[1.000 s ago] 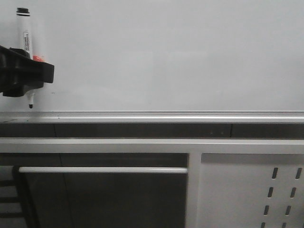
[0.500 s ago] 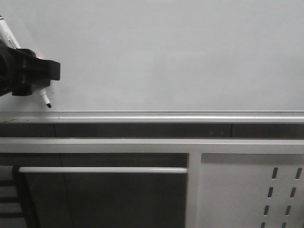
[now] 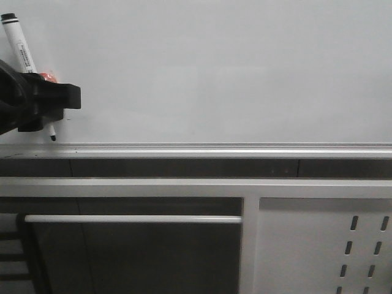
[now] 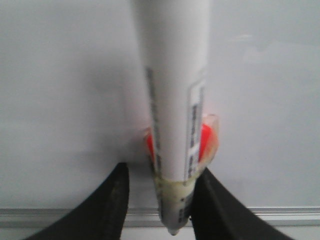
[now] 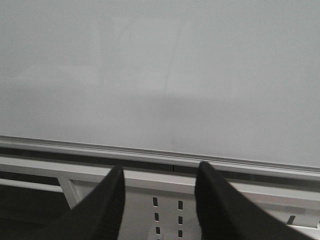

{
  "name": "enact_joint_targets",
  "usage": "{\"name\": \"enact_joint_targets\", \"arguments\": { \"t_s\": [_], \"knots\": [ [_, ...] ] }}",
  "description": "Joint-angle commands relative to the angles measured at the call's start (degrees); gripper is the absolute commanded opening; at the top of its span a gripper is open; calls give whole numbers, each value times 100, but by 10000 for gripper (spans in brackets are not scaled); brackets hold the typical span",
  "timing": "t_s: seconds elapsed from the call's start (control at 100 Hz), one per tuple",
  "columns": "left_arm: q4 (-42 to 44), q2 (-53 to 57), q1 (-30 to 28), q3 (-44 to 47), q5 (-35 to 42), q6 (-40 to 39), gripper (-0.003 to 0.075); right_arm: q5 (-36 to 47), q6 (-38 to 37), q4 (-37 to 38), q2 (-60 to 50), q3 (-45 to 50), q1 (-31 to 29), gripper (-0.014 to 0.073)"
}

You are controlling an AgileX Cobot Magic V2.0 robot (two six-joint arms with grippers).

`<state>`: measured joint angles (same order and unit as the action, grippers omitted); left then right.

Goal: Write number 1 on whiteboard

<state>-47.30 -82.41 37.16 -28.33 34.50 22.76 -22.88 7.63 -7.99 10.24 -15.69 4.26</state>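
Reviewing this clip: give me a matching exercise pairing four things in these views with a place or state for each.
Things:
1. marker pen
2. left gripper
3. right gripper
4. slotted metal panel

States or places:
A. open, holding nothing
B. below the whiteboard, at the right
C. tip down near the board's silver edge strip
D. shut on the pen

Pairs: 1-C, 2-D, 3-A, 4-B

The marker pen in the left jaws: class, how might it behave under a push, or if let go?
The marker pen is probably stiff: its white barrel runs straight. Its round, smooth barrel may slip or roll if freed. The left gripper holds it tilted over the glossy whiteboard, where the tip would likely slide.
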Motion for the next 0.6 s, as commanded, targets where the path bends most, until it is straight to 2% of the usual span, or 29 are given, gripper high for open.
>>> {"name": "enact_joint_targets", "arguments": {
  "t_s": [0.0, 0.19, 0.35, 0.5, 0.59],
  "knots": [
    [77, 125, -10, -170, 702, -84, 183, 462, 55, 37, 123, -139, -12, 295],
    [77, 125, -10, -170, 710, -84, -20, 462, 55, 37, 123, -139, -12, 295],
    [510, 335, -10, -170, 457, 232, -18, 443, 55, 37, 123, -139, -12, 295],
    [1020, 848, -10, -170, -382, 864, -18, 391, 55, -36, 123, -162, -12, 295],
    [1467, 1198, -10, -170, -1067, 1183, -18, 358, 133, -503, 123, -344, 35, 295]
  ]
}}
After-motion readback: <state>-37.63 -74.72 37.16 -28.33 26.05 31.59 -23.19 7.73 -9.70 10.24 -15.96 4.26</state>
